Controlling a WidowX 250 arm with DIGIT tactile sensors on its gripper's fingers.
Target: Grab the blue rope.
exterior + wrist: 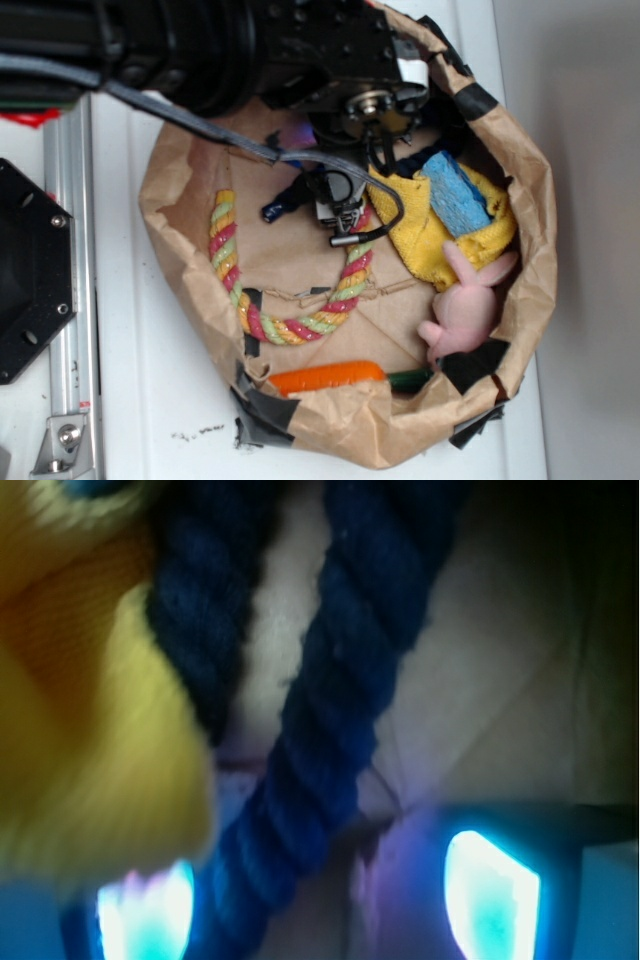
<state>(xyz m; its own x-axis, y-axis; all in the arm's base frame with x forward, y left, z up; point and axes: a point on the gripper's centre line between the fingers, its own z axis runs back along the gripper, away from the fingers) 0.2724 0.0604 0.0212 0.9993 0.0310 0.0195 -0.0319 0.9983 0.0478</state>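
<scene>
Gripper (pixel 320 890) closest to wrist lens, fingers (pixel 490 890) spread apart, nothing clamped. Blue rope (pixel 330 710) runs between them, nearer left finger, second strand beside it. Yellow cloth (pixel 90 730) presses against rope's left side, little room there; bare paper open to rope's right. Exterior view: rope end (pixel 280 203) pokes out left of gripper (pixel 340 215), inside paper bag (pixel 180 170), multicoloured rope (pixel 290 328) below it.

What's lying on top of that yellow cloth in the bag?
A light blue sponge lies on the yellow cloth; a pink toy rabbit overlaps its lower edge. Whatever is beneath the cloth is hidden.
</scene>
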